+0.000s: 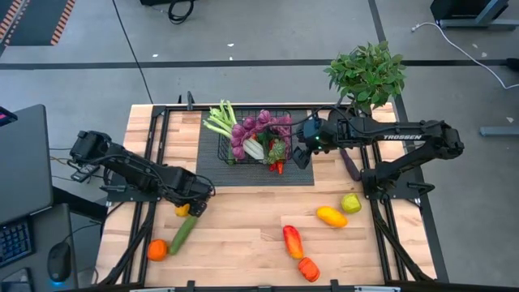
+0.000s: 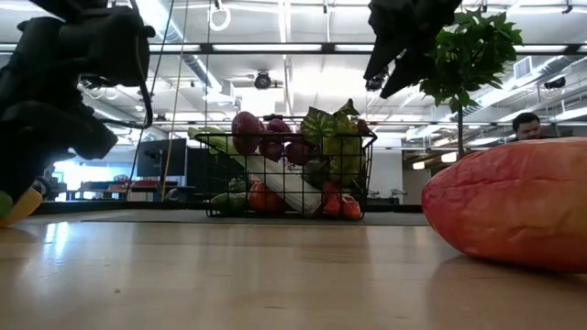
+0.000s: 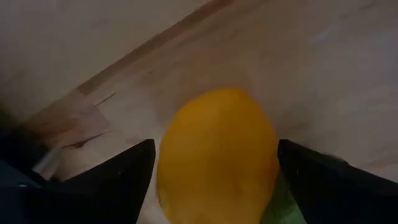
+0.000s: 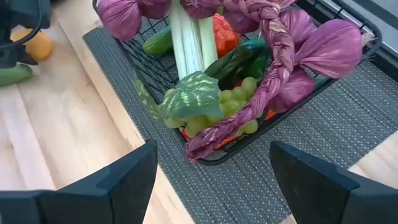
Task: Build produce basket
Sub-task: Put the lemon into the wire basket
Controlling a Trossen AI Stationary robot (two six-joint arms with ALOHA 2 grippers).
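- An orange [image 1: 156,250] lies near the bench's [image 1: 243,235] front left corner; just beside it a cucumber [image 1: 183,233] lies aslant, its far end by the left gripper.
- The left gripper [image 1: 195,208] is low over the left half of the bench, fingers spread wide on either side of a yellow fruit [image 3: 216,155] and closing on it; a bit of green shows under that fruit in the left wrist view.
- The basket [image 1: 285,113] stands on a dark mat [image 1: 212,172] at the middle of the bench's back edge, already piled with produce: a leek [image 1: 219,122] poking over its left rim, purple braided onions [image 4: 273,59], green grapes [image 4: 214,109], something red at the bottom.
- The right gripper [image 1: 301,154] hovers at the basket's right side above the mat, fingers apart and empty.
- On the front right part of the bench lie a red pepper [image 1: 292,240], an orange piece [image 1: 308,268], a yellow-orange fruit [image 1: 331,216] and a green-yellow one [image 1: 350,203].
- An eggplant [image 1: 349,165] lies under the right arm; a potted plant [image 1: 366,73] stands at the back right corner.
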